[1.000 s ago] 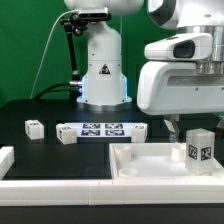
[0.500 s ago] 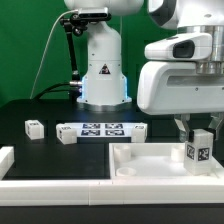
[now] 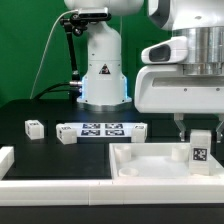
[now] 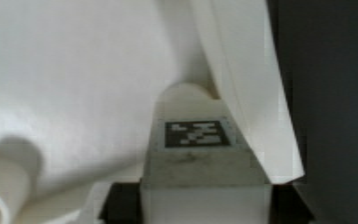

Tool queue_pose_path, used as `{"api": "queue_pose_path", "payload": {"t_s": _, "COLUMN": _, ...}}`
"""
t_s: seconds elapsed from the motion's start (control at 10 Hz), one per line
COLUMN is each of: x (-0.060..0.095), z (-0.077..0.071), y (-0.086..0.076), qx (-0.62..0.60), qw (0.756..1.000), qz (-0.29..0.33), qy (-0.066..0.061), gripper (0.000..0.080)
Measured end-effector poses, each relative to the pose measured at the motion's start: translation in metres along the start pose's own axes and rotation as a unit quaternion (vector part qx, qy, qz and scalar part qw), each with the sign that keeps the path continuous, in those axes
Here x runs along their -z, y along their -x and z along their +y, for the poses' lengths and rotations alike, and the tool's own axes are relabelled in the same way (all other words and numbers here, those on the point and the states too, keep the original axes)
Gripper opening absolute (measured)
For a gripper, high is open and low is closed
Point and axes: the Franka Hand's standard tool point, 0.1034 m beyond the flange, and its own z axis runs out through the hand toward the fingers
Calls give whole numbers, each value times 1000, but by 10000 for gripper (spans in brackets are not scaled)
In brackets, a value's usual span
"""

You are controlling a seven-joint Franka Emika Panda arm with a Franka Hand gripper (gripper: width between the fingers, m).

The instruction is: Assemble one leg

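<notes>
My gripper (image 3: 200, 133) is shut on a leg (image 3: 201, 150), a small white block with a black-and-white tag facing the camera. I hold it upright over the right corner of the large white recessed tray-like piece (image 3: 150, 178), its lower end down near the tray's floor. In the wrist view the leg (image 4: 202, 160) fills the space between my dark fingers (image 4: 130, 202), with the tray's raised wall (image 4: 247, 70) beside it. Two more legs (image 3: 34, 127) (image 3: 67, 135) lie on the black table at the exterior view's left.
The marker board (image 3: 100, 129) lies mid-table in front of the robot base (image 3: 103, 75). Another white part (image 3: 5, 160) sits at the exterior view's lower left. A round white stub (image 4: 7, 185) rises from the tray near the held leg.
The held leg has turned so its tagged face points squarely at the camera. The other parts have not moved.
</notes>
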Motion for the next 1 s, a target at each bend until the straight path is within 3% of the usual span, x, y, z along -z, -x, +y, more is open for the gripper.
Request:
{"api": "queue_pose_path", "payload": {"t_s": 0.5, "x": -1, "z": 0, "y": 1, "qx": -219, "qw": 976, "qz": -3, "qy": -6, "gripper": 294}}
{"api": "queue_pose_path", "payload": {"t_s": 0.8, "x": -1, "z": 0, "y": 1, "qx": -203, "qw": 979, "qz": -4, "qy": -6, "gripper": 324}}
{"api": "queue_pose_path", "payload": {"t_s": 0.9, "x": 0, "z": -1, "y": 0, "qx": -190, "qw": 982, "qz": -5, "qy": -5, "gripper": 503}}
{"api": "queue_pose_path", "payload": {"t_s": 1.0, "x": 0, "z": -1, "y": 0, "qx": -151, "qw": 989, "qz": -4, "qy": -5, "gripper": 613}}
